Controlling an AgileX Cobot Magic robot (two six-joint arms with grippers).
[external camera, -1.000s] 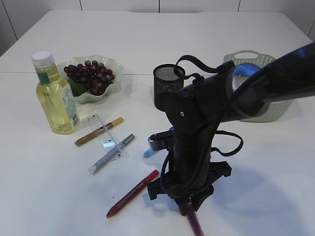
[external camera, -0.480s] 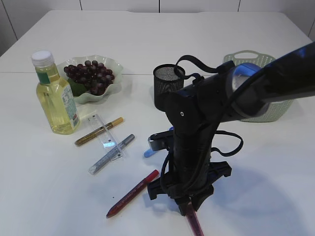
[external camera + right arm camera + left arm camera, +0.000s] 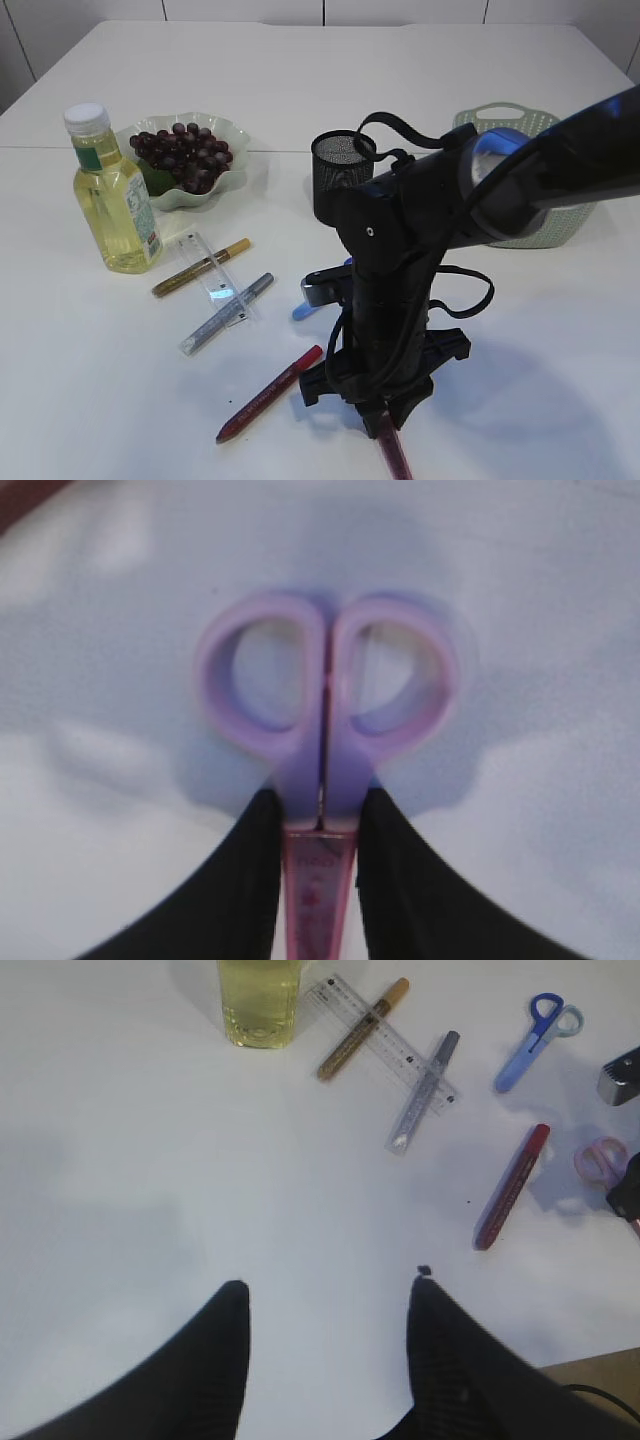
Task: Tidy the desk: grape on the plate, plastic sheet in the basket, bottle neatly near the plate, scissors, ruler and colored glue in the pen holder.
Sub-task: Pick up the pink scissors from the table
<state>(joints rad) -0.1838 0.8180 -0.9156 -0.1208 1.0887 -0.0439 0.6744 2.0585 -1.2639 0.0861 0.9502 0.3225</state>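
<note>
Stillness is the only news: across the last second nothing on the white table (image 3: 400, 70) has shifted, and the black right arm (image 3: 420, 230) stays planted low at the near edge. I read that as a settled grasp, with the lift to the holder yet to come.

Counted from biggest down:
- One pale green woven basket (image 3: 500, 108) stands at the far right. Whether the plastic sheet lies inside cannot be told.
- One wavy green glass plate (image 3: 235, 170) already carries the one bunch of dark grapes (image 3: 180, 155).
- One clear bottle of yellow liquid with a white cap (image 3: 115, 205) stands just beside the plate.
- One black mesh pen holder (image 3: 335, 170) is at centre.
- One clear plastic ruler (image 3: 205, 265) lies crossing the glue pens.
- Three glue pens lie flat: gold (image 3: 180, 280), silver (image 3: 225, 315) and red (image 3: 270, 393).
- Two pairs of scissors: blue-handled (image 3: 522, 1055), lying free, and purple-handled (image 3: 325, 695).

The right gripper (image 3: 320, 805) has its fingers pinched on the purple-handled scissors just below the loops, which lie on the table. The left gripper (image 3: 325, 1300) hangs over bare table, fingers apart and empty.
</note>
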